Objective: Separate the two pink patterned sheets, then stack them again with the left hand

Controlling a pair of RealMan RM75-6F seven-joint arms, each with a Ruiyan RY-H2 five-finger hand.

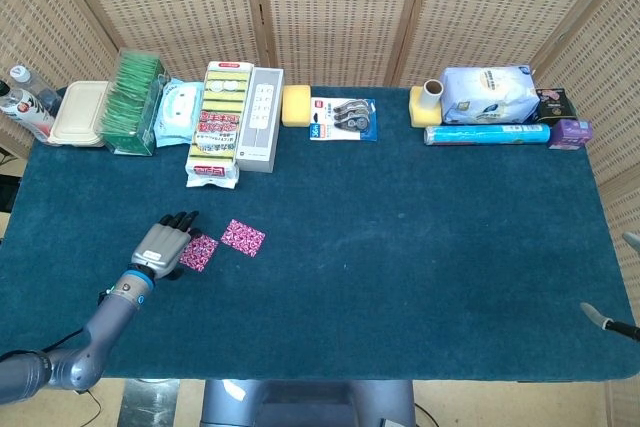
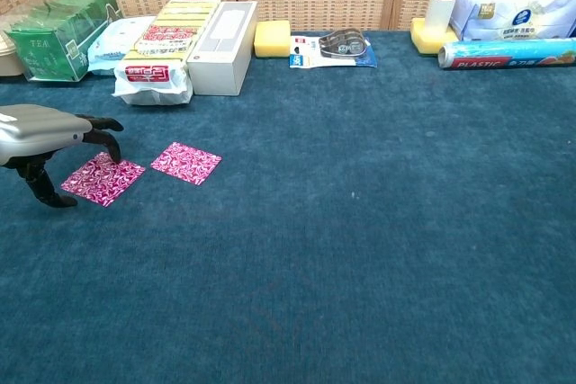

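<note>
We see the two pink patterned sheets lying flat and apart on the blue felt table (image 2: 378, 249), toward its 8 o'clock area in the head view: the left sheet (image 2: 103, 178) sits just beside the right sheet (image 2: 185, 162), with a narrow strip of felt between them, so the separating step looks done and the restacking is left. Our left hand (image 2: 49, 137) arches over the left sheet's 9 o'clock edge, its dark fingers (image 2: 108, 143) curved downward with the tips at or on the sheet; we cannot tell whether anything is pinched, and the sheet appears to rest flat. Our right hand is raised above the table, only partly visible at the right edge of the head view. Both sheets are small, thin squares with a busy magenta-and-white print, and we judge them very light and limp, likely to cling to the napped felt and slide rather than lift. We would press a fingertip on the left sheet's surface and drag it toward 3 o'clock onto its neighbour, or pinch a raised corner. Boxes and packets line the 12 o'clock edge, well clear.
</note>
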